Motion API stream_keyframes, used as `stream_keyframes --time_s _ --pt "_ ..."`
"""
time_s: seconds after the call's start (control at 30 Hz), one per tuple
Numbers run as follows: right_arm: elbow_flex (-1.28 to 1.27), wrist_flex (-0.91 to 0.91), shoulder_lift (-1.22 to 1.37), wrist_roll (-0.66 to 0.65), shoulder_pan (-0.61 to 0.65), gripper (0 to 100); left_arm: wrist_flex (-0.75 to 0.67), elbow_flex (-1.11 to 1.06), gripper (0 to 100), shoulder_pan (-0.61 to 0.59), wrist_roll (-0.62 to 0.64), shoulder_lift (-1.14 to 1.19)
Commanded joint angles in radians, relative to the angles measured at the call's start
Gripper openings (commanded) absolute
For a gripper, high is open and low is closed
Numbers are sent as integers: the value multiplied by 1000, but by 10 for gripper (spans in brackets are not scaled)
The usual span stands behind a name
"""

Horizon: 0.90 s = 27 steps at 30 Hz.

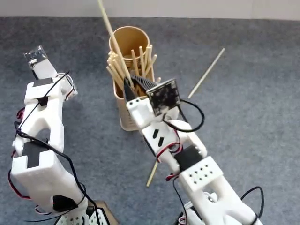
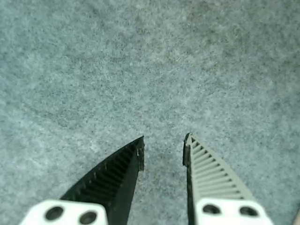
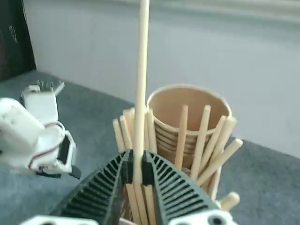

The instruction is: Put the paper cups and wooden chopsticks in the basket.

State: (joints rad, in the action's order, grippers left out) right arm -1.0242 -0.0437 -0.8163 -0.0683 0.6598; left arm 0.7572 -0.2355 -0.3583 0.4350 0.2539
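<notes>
Your right gripper (image 3: 137, 171) clamps a chopstick (image 3: 142, 70) leaning toward 11 o'clock over the crowded basket (image 1: 123, 117); released high, it may tip out that way. Your left gripper (image 2: 162, 151) has its fingers apart.

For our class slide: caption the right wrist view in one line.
Right gripper clamps one chopstick beside stacked paper cups and more chopsticks.

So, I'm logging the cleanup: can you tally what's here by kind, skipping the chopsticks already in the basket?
Chopsticks on the carpet: 2
Chopstick in the right hand: 1
Basket: 1
Stack of paper cups: 1
Total: 5
</notes>
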Motion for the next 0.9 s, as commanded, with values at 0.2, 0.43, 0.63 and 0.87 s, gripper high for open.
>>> stream_keyframes --time_s 0.2,0.43,0.63,0.87 --pt "-8 -101 133 -15 2 20 -15 5 158 21 3 -4" --pt "19 -2 133 -72 2 226 -15 5 158 19 3 -4" --pt "183 220 116 -130 -10 241 -15 8 158 21 3 -4" --pt "372 591 -62 -130 -38 241 -15 13 158 13 3 -4"
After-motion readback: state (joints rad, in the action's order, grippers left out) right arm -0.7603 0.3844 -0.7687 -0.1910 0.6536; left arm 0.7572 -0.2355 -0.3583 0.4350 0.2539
